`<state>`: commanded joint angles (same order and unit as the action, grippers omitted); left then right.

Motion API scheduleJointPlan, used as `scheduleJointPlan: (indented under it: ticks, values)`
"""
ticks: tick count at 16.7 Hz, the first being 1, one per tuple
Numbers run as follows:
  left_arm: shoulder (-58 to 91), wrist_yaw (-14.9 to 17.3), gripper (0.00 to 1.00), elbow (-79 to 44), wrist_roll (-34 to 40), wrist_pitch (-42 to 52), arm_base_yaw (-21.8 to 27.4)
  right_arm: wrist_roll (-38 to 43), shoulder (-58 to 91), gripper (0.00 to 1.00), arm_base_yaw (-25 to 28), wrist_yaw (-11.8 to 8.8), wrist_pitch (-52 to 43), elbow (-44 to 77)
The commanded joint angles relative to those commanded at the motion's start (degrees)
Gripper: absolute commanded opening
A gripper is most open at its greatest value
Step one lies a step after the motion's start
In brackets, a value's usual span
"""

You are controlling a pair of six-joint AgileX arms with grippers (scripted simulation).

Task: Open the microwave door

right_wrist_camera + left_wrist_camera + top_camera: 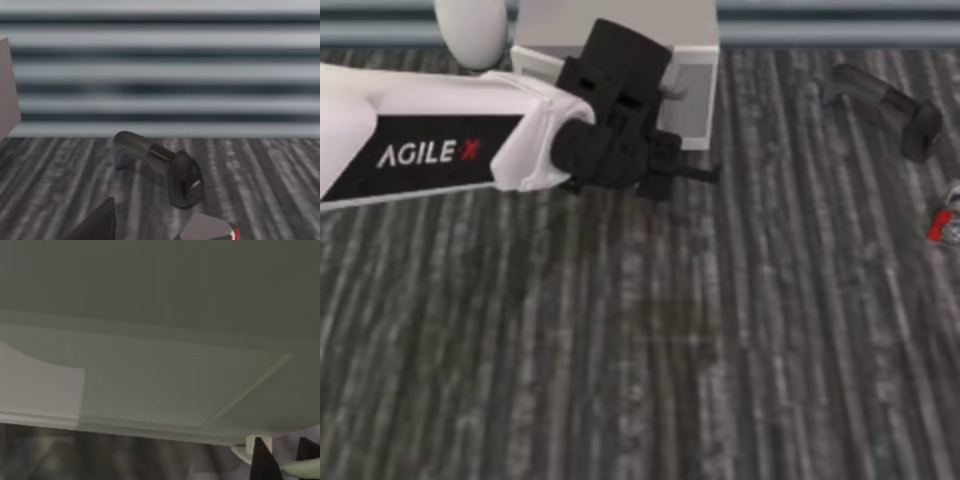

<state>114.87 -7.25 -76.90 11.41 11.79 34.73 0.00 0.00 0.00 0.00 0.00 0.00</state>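
At the far edge of the table (pixel 650 380), a little left of centre in the top view, stands the microwave (pixel 620 25), a boxy light grey appliance with a plain flat top. Its front faces the near side of the table, and the microwave door (pixel 690 95), a pale panel, shows just past the black wrist of the left arm. Whether the door is shut flush or swung out a little cannot be told from above, because the arm covers much of it.

My left arm, white with AgileX lettering, reaches in from the table's left side. Its left gripper (pixel 692 172) lies right at the microwave's front, near the lower right corner of the door. The left wrist view is filled with the grey door panel (pixel 165 385) seen very close, with two dark fingertips (pixel 261 460) at the corner of the picture, set a narrow gap apart around a pale lip or handle; a firm grip cannot be confirmed.

On the table's right side, well apart from the microwave, lies a dark handheld barcode scanner (pixel 890 100). Near the right edge is a small red and white object (pixel 942 224), too small to identify. The right wrist view shows the scanner (pixel 165 165) on the dark striped tabletop, but the right gripper itself cannot be made out.
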Motion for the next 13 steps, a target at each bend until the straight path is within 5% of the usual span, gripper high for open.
scheduleJointPlan:
  ticks: [13]
  values:
    - [-1.77,1.97,0.0,2.6,-2.97,-1.24,-1.19,0.0,0.0,1.0,0.0,0.0,0.0,0.0]
